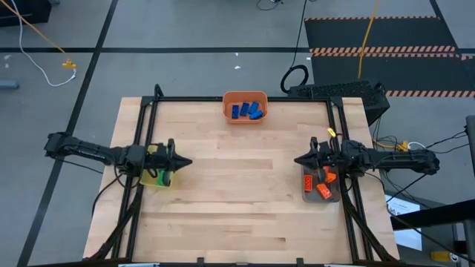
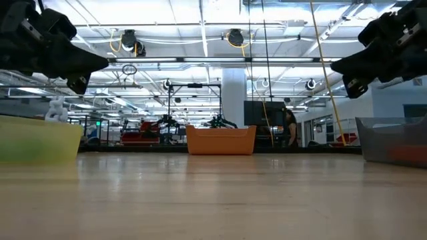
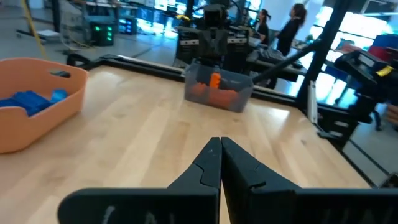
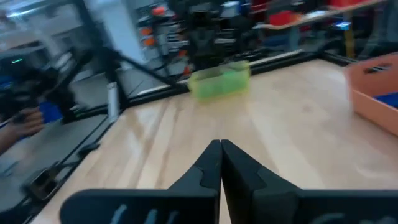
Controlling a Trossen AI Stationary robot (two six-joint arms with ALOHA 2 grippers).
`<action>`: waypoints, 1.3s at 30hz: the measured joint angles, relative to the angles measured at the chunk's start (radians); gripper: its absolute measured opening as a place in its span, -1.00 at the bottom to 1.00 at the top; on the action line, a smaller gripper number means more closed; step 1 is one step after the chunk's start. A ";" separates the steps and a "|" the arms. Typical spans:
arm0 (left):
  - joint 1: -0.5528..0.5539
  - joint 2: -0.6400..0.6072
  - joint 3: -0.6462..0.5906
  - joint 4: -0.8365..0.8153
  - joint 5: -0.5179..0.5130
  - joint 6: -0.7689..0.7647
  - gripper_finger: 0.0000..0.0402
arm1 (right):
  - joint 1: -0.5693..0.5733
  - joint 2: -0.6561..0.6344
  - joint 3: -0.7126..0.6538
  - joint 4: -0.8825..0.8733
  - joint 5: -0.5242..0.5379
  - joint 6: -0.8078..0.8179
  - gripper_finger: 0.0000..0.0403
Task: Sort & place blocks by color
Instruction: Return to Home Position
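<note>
Blue blocks (image 1: 247, 110) lie in the orange bin (image 1: 245, 96) at the table's far edge, also seen as blue blocks (image 3: 28, 101) in the left wrist view. Orange blocks (image 1: 320, 185) lie in the grey bin (image 1: 334, 197) at the right, and show as orange blocks (image 3: 214, 92) across the table. The yellow bin (image 1: 157, 178) at the left holds green blocks, mostly hidden under the left arm. My left gripper (image 1: 189, 162) is shut, raised above the table beside the yellow bin. My right gripper (image 1: 297, 159) is shut, raised beside the grey bin. Both hold nothing.
A dark metal frame (image 1: 241, 99) runs along the table's left, far and right edges. Bare wood (image 1: 241, 193) lies between the two arms and toward the near edge. People (image 3: 292, 28) stand in the room beyond the table.
</note>
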 joint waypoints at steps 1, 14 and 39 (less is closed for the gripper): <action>0.000 0.000 0.000 0.004 -0.009 -0.001 -0.99 | 0.006 0.002 0.000 -0.001 0.022 0.010 -1.00; -0.024 -0.022 0.000 -0.002 -0.021 -0.015 -0.99 | 0.125 0.006 0.000 0.055 0.102 -0.064 -1.00; 0.039 -0.337 0.003 -0.291 0.114 0.090 -0.99 | 0.141 -0.015 0.000 0.082 0.120 -0.121 -1.00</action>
